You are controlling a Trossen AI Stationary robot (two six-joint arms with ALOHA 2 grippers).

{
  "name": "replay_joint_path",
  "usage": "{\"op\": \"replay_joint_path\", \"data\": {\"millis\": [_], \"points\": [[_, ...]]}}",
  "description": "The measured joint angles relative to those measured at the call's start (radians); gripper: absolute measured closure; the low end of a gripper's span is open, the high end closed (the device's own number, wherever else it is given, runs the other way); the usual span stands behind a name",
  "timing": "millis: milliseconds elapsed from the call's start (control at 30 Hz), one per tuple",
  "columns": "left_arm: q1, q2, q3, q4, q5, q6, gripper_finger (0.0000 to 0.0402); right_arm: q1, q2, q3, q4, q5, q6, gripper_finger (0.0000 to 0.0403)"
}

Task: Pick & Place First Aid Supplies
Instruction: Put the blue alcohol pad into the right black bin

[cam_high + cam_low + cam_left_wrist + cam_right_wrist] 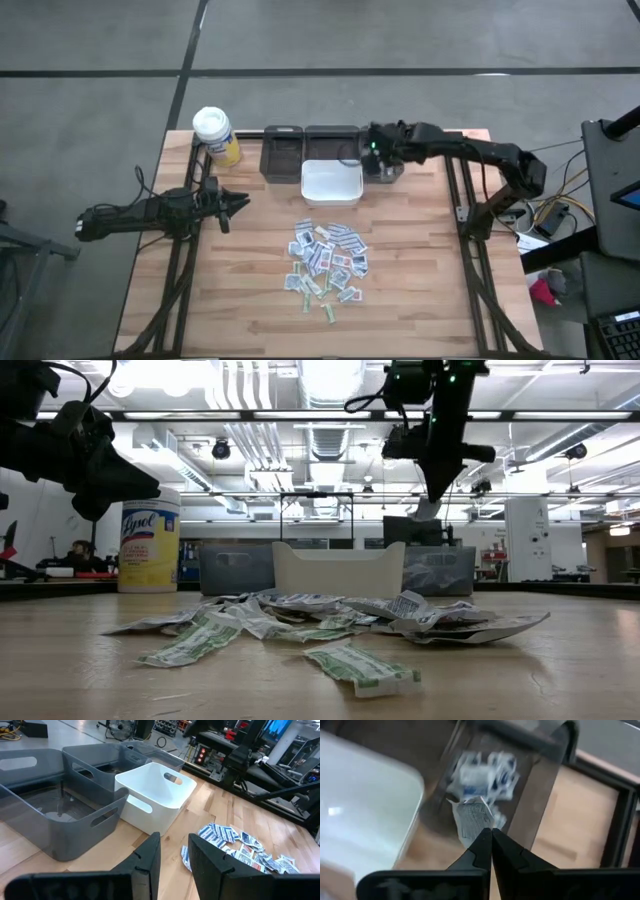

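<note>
Right gripper (491, 834), jaws pinching a packet (474, 817), hovers above the far grey bin (540, 785); next: release. Left gripper (172, 855) idles, jaws narrow.

Bright ceiling lights (330, 380) glare; the right wrist view is motion-blurred.
</note>
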Motion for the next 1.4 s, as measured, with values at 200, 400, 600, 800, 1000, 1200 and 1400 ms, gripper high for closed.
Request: {"op": "replay_joint_path", "data": {"millis": [200, 400, 600, 800, 1000, 1200, 1400], "points": [[0.0, 0.0, 0.0, 0.0, 0.0, 0.0, 0.0307, -0.124, 0.028, -0.006, 0.096, -0.024, -0.013, 0.0394], [0.0, 0.0, 0.0, 0.0, 0.0, 0.0, 0.0307, -0.185, 0.133, -0.009, 0.114, -0.142, -0.013, 0.0394], [0.0, 0.0, 0.0, 0.0, 0.0, 0.0, 0.0307, -0.203, 0.196, -0.004, 0.116, -0.176, -0.012, 0.0394], [0.0, 0.0, 0.0, 0.0, 0.0, 0.0, 0.0307, -0.211, 0.199, -0.004, 0.132, -0.19, -0.005, 0.0394], [0.0, 0.0, 0.0, 0.0, 0.0, 0.0, 0.0307, -0.218, 0.199, -0.004, 0.151, -0.19, -0.028, 0.0382], [0.0, 0.0, 0.0, 0.0, 0.0, 0.0, 0.0307, -0.22, 0.199, -0.004, 0.151, -0.19, -0.03, 0.0333], [0.0, 0.0, 0.0, 0.0, 0.0, 0.0, 0.0307, -0.212, 0.158, -0.003, 0.123, -0.226, -0.027, 0.0277]]}}
